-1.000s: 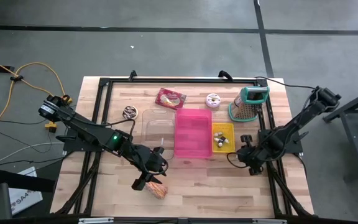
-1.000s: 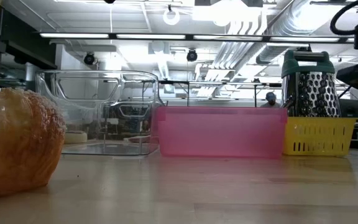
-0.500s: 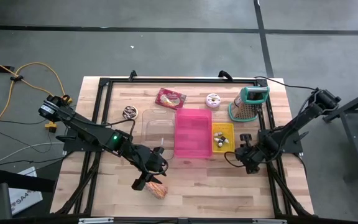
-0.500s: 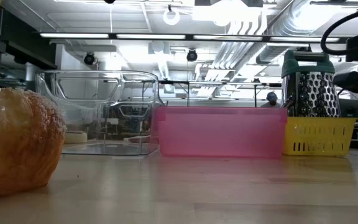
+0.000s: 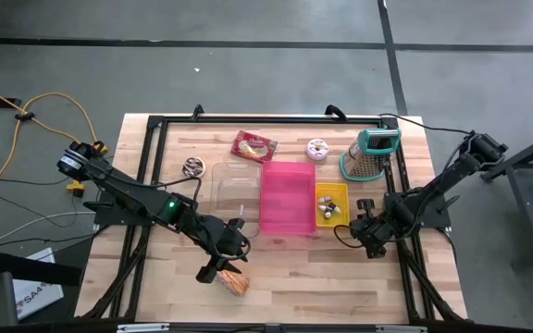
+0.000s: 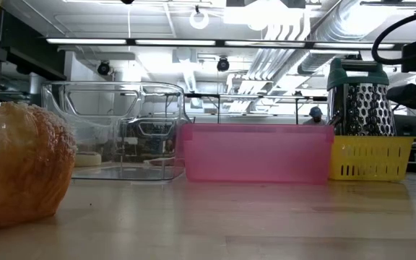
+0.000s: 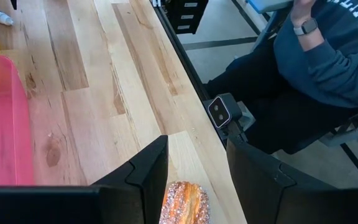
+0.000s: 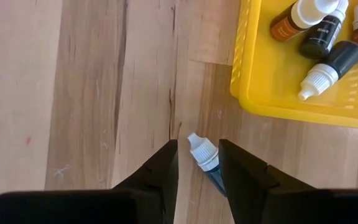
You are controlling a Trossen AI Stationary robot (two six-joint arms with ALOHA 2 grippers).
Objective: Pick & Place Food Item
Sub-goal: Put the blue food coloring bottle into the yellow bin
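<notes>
One sugar-dusted pastry [image 5: 234, 282] lies on the tabletop [image 5: 285, 268] near its front edge, golden brown and ridged, glazed to a shine in the low view [image 6: 20, 170]. The left claw [image 5: 220, 271] hangs well above it: in the left wrist view the pastry [image 7: 184, 203] shows between the two dark fingers [image 7: 146, 177], but they do not touch it. Bare wood lies around it on every side, and beyond the front edge a seated person in a dark blue sleeve [image 7: 328, 56] shows.

Farther right, the right claw [image 5: 352, 237] is low over the tabletop just in front of the yellow basket [image 5: 332, 203], part open above a small white-capped dropper bottle [image 8: 205, 158] lying on the wood. More small bottles [image 8: 319, 37] lie in the basket.

Mid-table stand the pink bin [image 5: 288, 198] and, touching its left side, a clear container [image 5: 234, 190]. Toward the far edge sit a red packet [image 5: 254, 146], a small round item [image 5: 318, 149], a dark round one [image 5: 193, 166] and a box grater [image 5: 368, 155].
</notes>
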